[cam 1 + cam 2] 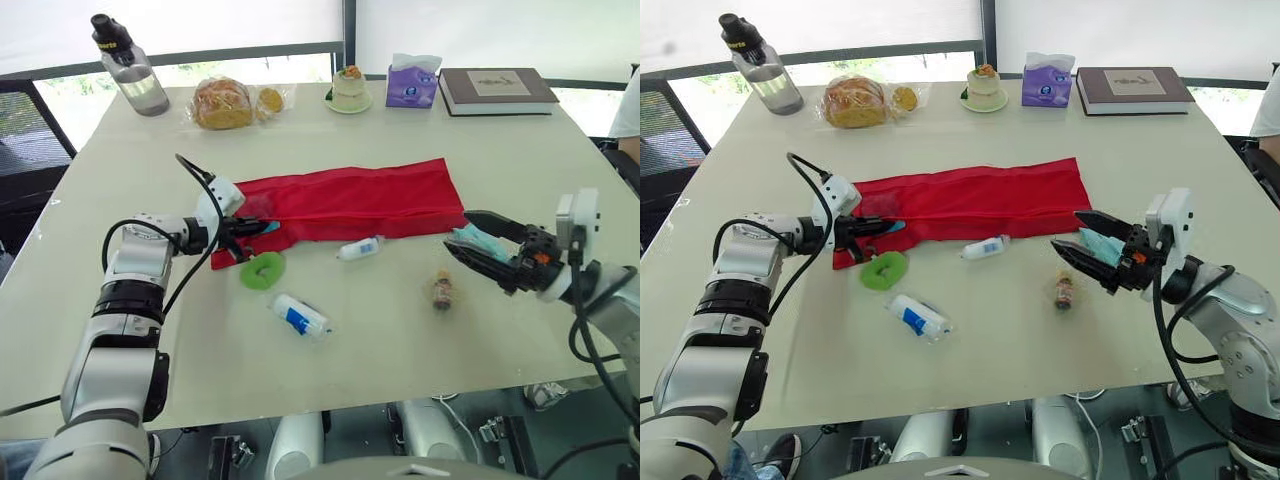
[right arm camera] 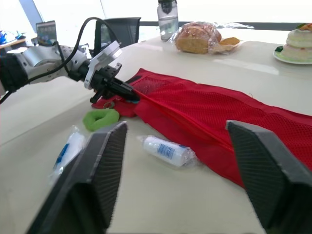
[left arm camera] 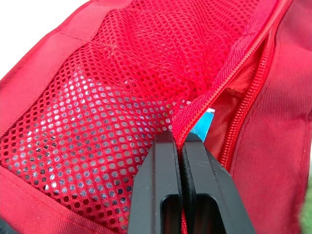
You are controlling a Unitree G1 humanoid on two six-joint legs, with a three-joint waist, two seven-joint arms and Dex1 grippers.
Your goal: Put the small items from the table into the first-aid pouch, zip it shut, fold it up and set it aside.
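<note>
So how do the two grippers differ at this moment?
The left gripper is shut, pinching the red pouch at its zipper edge; the right gripper is wide open. The left gripper sits at the pouch's left end; the right gripper hangs beside its right end. Both have two black fingers.

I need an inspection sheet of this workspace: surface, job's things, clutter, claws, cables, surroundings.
Surface: table, nothing spilled.
Job's things: red pouch open, lying flat; green ring, two wrapped rolls, small vial loose beside it.
Clutter: water bottle, bagged bread, cake, tissue box, book at far edge.
Claws: left claw shut on pouch's zipper edge; right claw open, empty.
Cables: black cable loops over left arm; second cable by right arm.
Surroundings: person's sleeve at right; chair at left.
</note>
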